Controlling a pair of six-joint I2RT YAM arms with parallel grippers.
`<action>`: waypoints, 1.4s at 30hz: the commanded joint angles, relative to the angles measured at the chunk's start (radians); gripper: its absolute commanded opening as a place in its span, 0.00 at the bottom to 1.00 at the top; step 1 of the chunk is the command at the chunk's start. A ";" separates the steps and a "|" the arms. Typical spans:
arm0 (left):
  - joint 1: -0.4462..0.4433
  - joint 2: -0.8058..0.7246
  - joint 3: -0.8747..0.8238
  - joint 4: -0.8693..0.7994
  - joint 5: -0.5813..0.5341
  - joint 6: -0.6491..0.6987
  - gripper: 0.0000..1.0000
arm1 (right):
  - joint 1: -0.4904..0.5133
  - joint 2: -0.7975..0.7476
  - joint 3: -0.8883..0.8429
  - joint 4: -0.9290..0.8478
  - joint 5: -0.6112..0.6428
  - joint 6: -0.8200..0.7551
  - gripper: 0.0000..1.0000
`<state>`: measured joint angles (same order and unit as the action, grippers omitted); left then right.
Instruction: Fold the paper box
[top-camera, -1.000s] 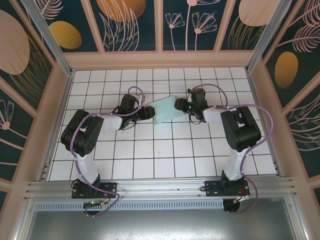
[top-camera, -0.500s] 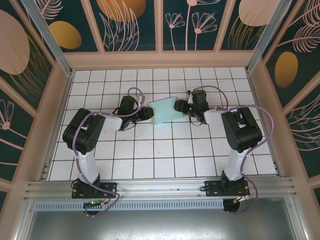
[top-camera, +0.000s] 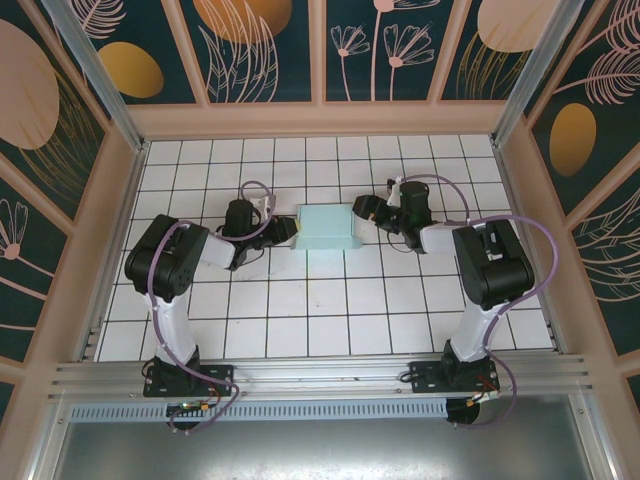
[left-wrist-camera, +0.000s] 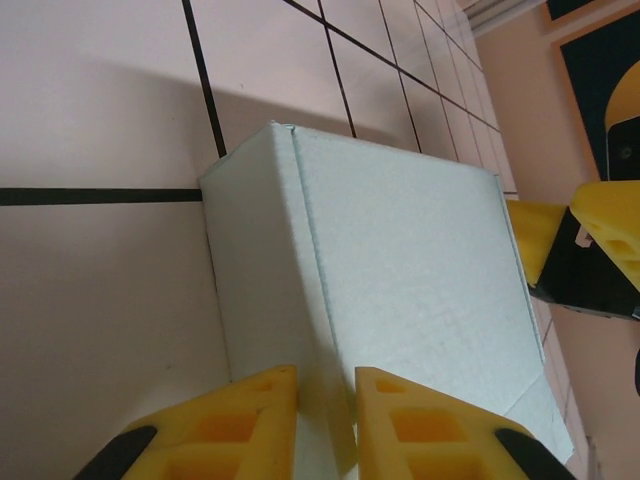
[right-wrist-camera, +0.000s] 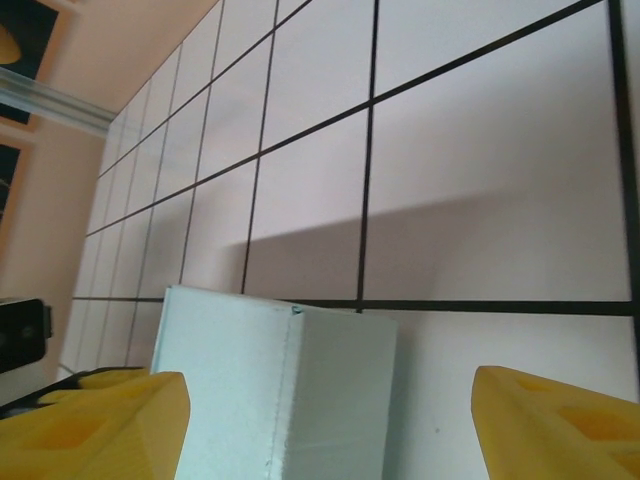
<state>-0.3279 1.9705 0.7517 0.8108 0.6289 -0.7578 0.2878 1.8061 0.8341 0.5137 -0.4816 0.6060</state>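
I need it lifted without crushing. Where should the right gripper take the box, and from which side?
Probably the box's right end, approached low from the right. It lies flat, its top too broad for the jaws, but its ends are shallow. The left gripper is at the opposite end; the right gripper stands open beside it.

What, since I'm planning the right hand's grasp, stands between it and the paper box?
Nothing visible does: the open right hand faces the paper box at its corner directly, while the left hand is at the opposite edge.
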 joint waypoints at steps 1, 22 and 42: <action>0.016 0.049 -0.034 0.034 0.026 -0.049 0.20 | -0.001 0.001 -0.026 0.088 -0.092 0.071 0.75; 0.029 0.070 -0.055 0.057 0.025 -0.037 0.13 | 0.048 0.157 -0.034 0.287 -0.277 0.274 0.70; -0.074 -0.367 -0.164 0.003 -0.425 0.469 0.92 | 0.013 0.079 -0.026 0.290 -0.326 0.374 0.38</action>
<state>-0.3450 1.6924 0.5987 0.8169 0.3794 -0.4980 0.3187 1.9438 0.7906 0.8047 -0.7864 0.9791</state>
